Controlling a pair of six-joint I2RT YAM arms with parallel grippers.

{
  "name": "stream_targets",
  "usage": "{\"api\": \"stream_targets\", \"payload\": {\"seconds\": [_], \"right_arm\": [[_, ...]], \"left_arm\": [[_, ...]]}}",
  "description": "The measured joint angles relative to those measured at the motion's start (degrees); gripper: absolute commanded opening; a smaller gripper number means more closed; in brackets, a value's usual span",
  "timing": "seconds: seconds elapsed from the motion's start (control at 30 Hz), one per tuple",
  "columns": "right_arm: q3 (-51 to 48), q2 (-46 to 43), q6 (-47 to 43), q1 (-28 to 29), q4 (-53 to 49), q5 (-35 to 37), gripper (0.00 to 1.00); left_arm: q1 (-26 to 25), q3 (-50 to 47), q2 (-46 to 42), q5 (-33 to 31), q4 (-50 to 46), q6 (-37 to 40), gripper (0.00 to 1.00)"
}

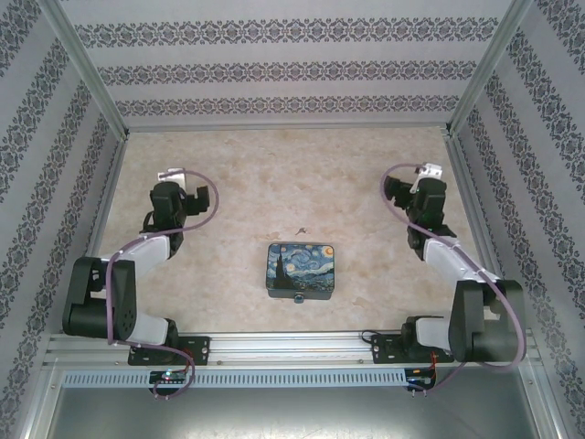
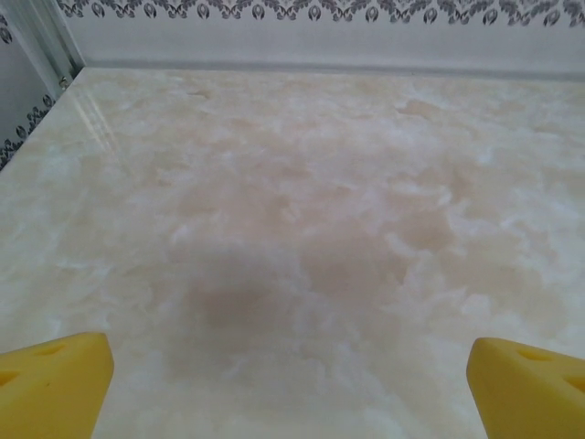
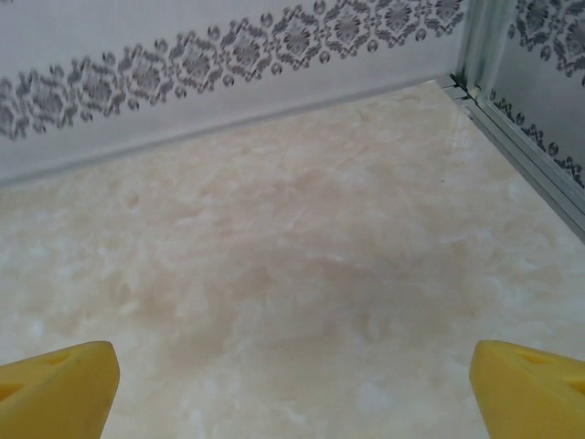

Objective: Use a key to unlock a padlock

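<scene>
The dark-blue swirly-painted box (image 1: 302, 269) sits mid-table between the two arms. The tiny padlock (image 1: 298, 297) hangs at the box's near side, too small for detail. A slim little key (image 1: 299, 230) lies on the marble just beyond the box. My left gripper (image 1: 170, 186) hovers over the left of the table, well left of the box. Its yellow fingertips (image 2: 55, 384) stand wide apart over bare marble, so it is open. My right gripper (image 1: 419, 187) hovers on the right side, also open, and its yellow fingertips (image 3: 530, 389) have nothing between them.
Patterned walls close in the table on the left, right and far sides, with metal posts at the far corners (image 3: 471, 46). A metal rail (image 1: 292, 352) carries both arm bases along the near edge. Bare marble lies ahead of each gripper.
</scene>
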Motion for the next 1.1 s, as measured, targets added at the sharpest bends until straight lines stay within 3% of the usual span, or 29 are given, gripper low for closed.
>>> {"api": "stream_targets", "payload": {"seconds": [0.17, 0.43, 0.87, 1.1], "right_arm": [[1.75, -3.87, 5.77, -0.66, -8.46, -9.99, 0.98], [0.31, -8.46, 13.03, 3.89, -18.56, -22.75, 0.84], [-8.17, -19.06, 21.70, 30.82, -33.55, -19.98, 0.78], [-10.73, -20.24, 26.80, 36.30, -35.34, -17.03, 0.76]], "left_arm": [[-0.02, 6.84, -2.34, 4.39, -12.61, -8.98, 1.00], [-3.93, 9.97, -3.65, 15.04, -25.94, -18.97, 1.00], [-14.29, 2.10, -17.38, 29.18, -37.68, -25.27, 1.00], [-20.96, -2.47, -18.93, 32.46, -37.53, -30.18, 0.93]]}}
